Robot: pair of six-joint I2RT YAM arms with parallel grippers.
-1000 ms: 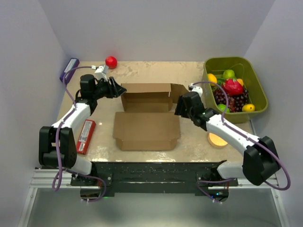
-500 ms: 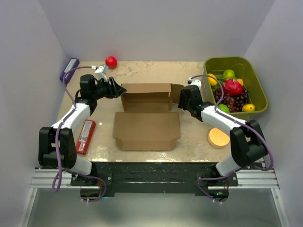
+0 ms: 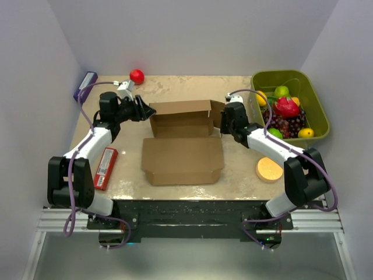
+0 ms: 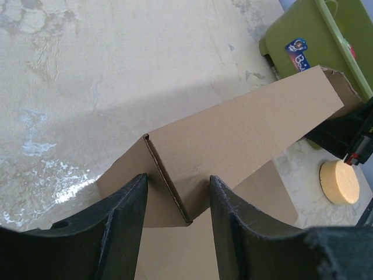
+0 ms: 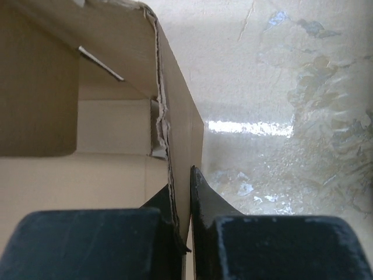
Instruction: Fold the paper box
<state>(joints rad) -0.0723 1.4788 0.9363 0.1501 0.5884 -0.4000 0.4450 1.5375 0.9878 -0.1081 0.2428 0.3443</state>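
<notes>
Standing at the middle of the table [image 3: 175, 87], the paper box [image 3: 183, 140] has its tray walls raised and its lid flat toward the arms. The right gripper [image 5: 182, 201] is clamped on the right end wall. The left gripper [image 4: 176, 184] straddles the left corner, jaws apart. A green bin [image 3: 289, 111] sits to the right.

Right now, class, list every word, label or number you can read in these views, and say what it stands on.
"B": first letter on the blue sticker on the green bin; the rest is too blurred to read.
On the red packet: print too small to read.
On the paper box: no print shows.
</notes>
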